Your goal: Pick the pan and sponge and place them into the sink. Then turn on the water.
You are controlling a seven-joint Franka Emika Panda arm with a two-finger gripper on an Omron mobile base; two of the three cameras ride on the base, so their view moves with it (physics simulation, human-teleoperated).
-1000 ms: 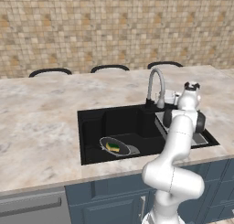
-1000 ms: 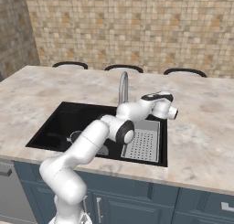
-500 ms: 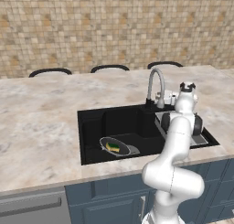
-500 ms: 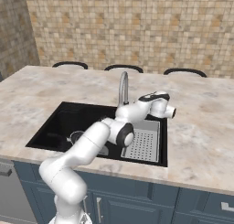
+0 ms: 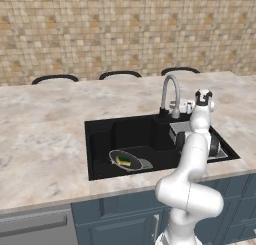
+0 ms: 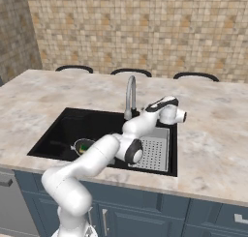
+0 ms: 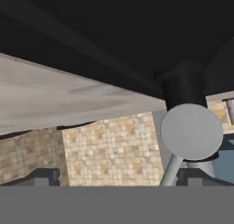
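The black pan lies on the floor of the black sink, with the green and yellow sponge inside it; from the right I see the pan and sponge at the basin's left. My gripper hovers just right of the silver faucet, at its base. In the hand view, which is rolled upside down, the gripper is open, and a round grey faucet handle sits close before the right fingertip. No water runs from the spout.
A grey perforated drainer tray fills the sink's right end under my arm. Marble counter surrounds the basin. Dark chair backs line the counter's far edge before the tiled wall.
The hand has shifted slightly left, closer to the faucet base. Pan and sponge have not moved.
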